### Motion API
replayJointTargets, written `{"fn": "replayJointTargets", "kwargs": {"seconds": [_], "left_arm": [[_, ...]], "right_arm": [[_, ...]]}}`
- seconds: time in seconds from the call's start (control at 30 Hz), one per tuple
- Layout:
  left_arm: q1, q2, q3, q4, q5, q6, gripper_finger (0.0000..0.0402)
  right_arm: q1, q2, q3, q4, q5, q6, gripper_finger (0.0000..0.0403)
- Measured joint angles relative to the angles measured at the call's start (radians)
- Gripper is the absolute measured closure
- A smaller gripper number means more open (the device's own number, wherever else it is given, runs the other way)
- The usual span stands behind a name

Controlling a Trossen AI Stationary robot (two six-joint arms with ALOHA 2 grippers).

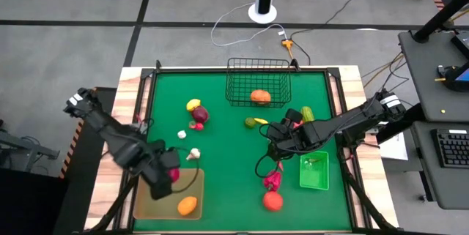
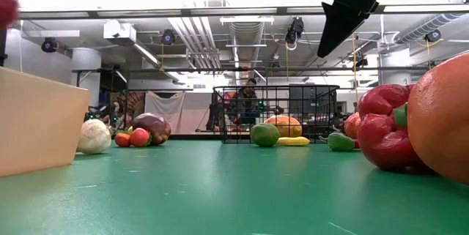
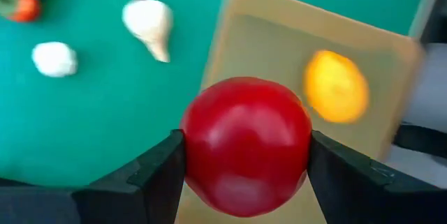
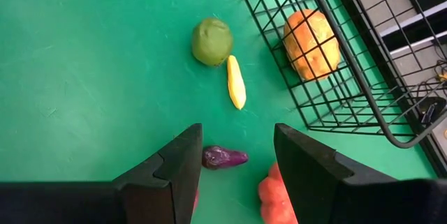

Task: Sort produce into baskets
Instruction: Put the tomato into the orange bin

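My left gripper point(image 1: 167, 178) is shut on a round red fruit point(image 3: 246, 144) and hangs over the near left of the table, above the far edge of the flat tan tray point(image 1: 150, 207). An orange fruit point(image 1: 187, 205) lies in that tray. My right gripper point(image 4: 237, 161) stands open above the table's right middle. A small purple piece point(image 4: 225, 157) lies on the mat below the gap between its fingers. A larger orange piece point(image 1: 259, 96) sits in the black wire basket point(image 1: 258, 65) at the far edge. The green bin point(image 1: 314, 171) stands near right. My left gripper pinches the red fruit by two opposite sides point(image 3: 192, 147) between its two fingers. The fingers come from above, pointing steeply down. The fruit is lifted clear, over the tray's edge and the mat beside it.
A garlic bulb point(image 1: 193, 154), a white piece point(image 1: 182, 134), a lemon point(image 1: 193, 104), a dark purple piece point(image 1: 199, 114) and small red ones lie left of centre. A lime point(image 4: 211, 41) and a yellow piece point(image 4: 236, 82) lie near the basket. A pink-red pepper point(image 1: 272, 180) and an orange-red fruit point(image 1: 272, 200) lie near right.
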Motion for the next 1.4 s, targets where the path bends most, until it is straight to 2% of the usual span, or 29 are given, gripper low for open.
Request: {"fn": "replayJointTargets", "kwargs": {"seconds": [0.27,0.47,0.7,0.8,1.1,1.4], "left_arm": [[-0.157,0.020,-0.008,0.056,0.024,-0.272,0.0159],[-0.196,0.056,-0.059,0.132,-0.053,-0.275,0.0159],[-0.197,0.105,-0.142,0.196,0.071,-0.306,0.0159],[-0.197,0.117,-0.169,0.258,0.075,-0.290,0.0159],[-0.193,0.126,-0.207,0.257,0.110,-0.304,0.0158],[-0.165,0.144,-0.212,0.241,0.132,-0.322,0.0119]], "right_arm": [[0.000,0.000,0.000,0.014,0.000,0.000,0.0232],[0.000,0.000,0.000,0.015,0.000,0.000,0.0232],[0.000,0.000,0.000,0.016,-0.001,0.000,0.0232],[0.000,0.000,0.000,0.016,-0.001,0.000,0.0232],[0.000,0.000,0.000,0.016,-0.002,0.000,0.0232],[0.000,0.000,0.000,0.016,-0.002,0.000,0.0232]]}}
